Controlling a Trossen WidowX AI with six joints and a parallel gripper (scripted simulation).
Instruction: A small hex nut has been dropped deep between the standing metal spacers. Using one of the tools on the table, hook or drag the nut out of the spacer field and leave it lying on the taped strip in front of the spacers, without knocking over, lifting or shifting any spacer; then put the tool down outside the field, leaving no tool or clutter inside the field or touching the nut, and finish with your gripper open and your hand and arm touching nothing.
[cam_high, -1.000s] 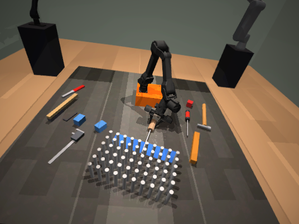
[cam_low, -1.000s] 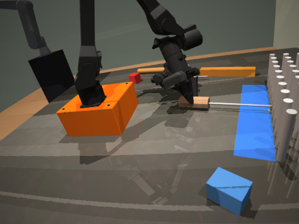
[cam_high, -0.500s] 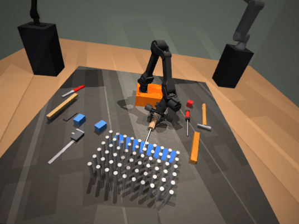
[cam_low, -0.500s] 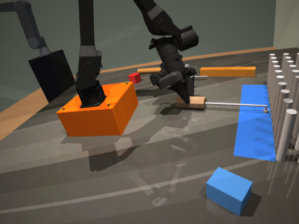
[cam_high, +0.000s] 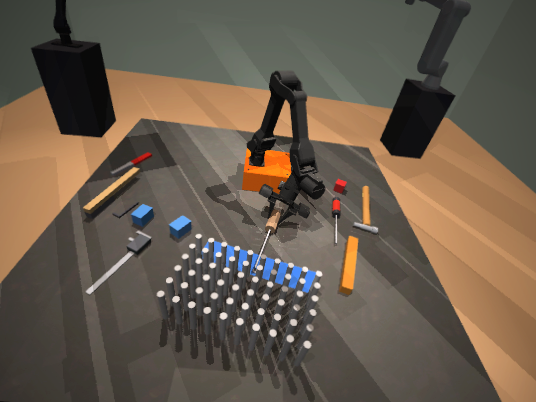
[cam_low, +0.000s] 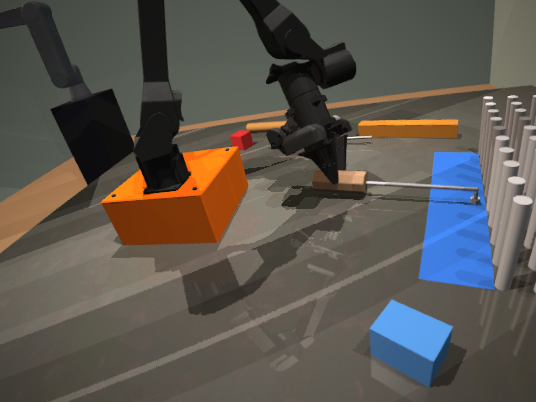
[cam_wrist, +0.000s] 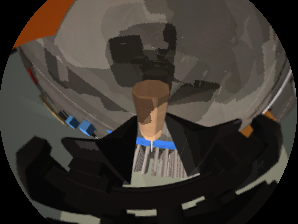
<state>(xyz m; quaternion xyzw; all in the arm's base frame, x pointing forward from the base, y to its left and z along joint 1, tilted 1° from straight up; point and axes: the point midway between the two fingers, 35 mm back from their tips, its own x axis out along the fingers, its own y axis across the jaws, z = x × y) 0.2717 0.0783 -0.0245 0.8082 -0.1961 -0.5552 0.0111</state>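
My gripper (cam_high: 278, 212) (cam_low: 338, 176) (cam_wrist: 151, 117) is shut on the wooden handle of a thin hook tool. The handle (cam_high: 273, 221) (cam_low: 352, 181) (cam_wrist: 151, 102) is low over the mat, and its metal shaft (cam_high: 262, 250) (cam_low: 415, 185) reaches forward over the blue taped strip (cam_high: 269, 268) (cam_low: 450, 240) (cam_wrist: 167, 145). The shaft's bent tip points down near the strip's spacer-side edge. A small grey lump (cam_low: 475, 200), apparently the hex nut, is at the hook's tip over the strip; contact is unclear. The metal spacers (cam_high: 240, 332) (cam_low: 511, 235) stand upright just beyond it.
Two blue blocks (cam_high: 142, 215) (cam_high: 180, 227) (cam_low: 410, 345) and a caliper (cam_high: 112, 270) lie left of the field in the top view. A red screwdriver (cam_high: 336, 206), a hammer (cam_high: 366, 207), an orange bar (cam_high: 349, 265) (cam_low: 407, 129) and a red cube (cam_high: 340, 186) (cam_low: 242, 140) are at right.
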